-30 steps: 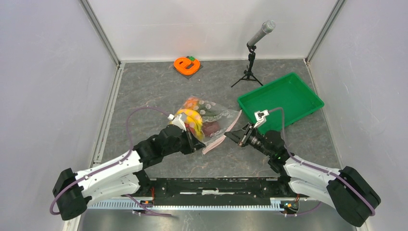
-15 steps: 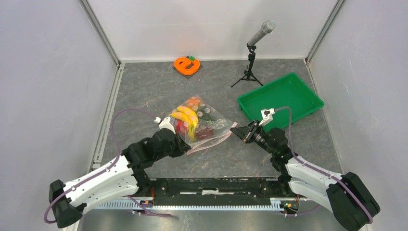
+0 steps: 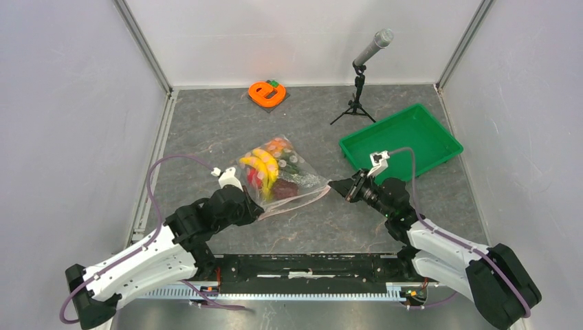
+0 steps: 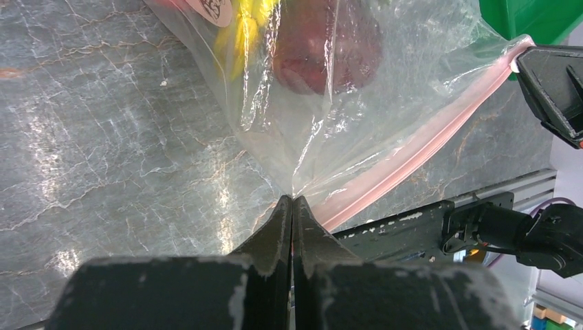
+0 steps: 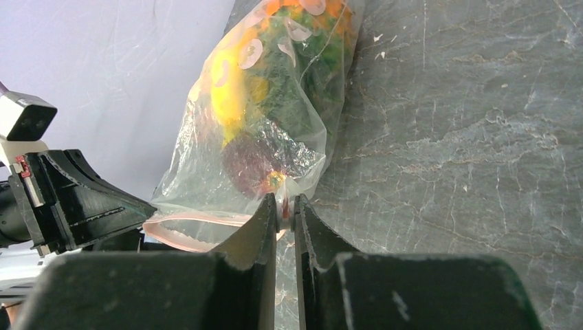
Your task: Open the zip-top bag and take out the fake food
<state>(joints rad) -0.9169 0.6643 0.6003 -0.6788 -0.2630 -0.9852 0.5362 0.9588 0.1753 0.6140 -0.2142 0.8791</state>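
Note:
The zip-top bag (image 3: pixel 285 180) lies mid-table, clear with pale dots, its pink zip strip (image 4: pixel 412 157) stretched between both grippers. Inside is the fake food: a yellow banana bunch (image 3: pixel 265 165), a dark maroon fruit (image 4: pixel 323 41) and an orange pineapple with green leaves (image 5: pixel 302 14). My left gripper (image 4: pixel 293 201) is shut on the bag's film just beside the strip at the near-left corner (image 3: pixel 258 210). At the right end, my right gripper (image 5: pixel 283 205) is shut on the strip, near the tray side (image 3: pixel 335 186). The strip bows open a little in the right wrist view.
A green tray (image 3: pixel 440 141) sits at the right, just behind the right gripper. A microphone on a small tripod (image 3: pixel 357 86) stands at the back. An orange "e"-shaped object (image 3: pixel 265 93) lies against the back wall. White walls close in three sides.
My left gripper has drawn back to the left with the bag's corner. The right gripper has shifted slightly right and away. The bag's open end moved left and its strip is still pulled out between them.

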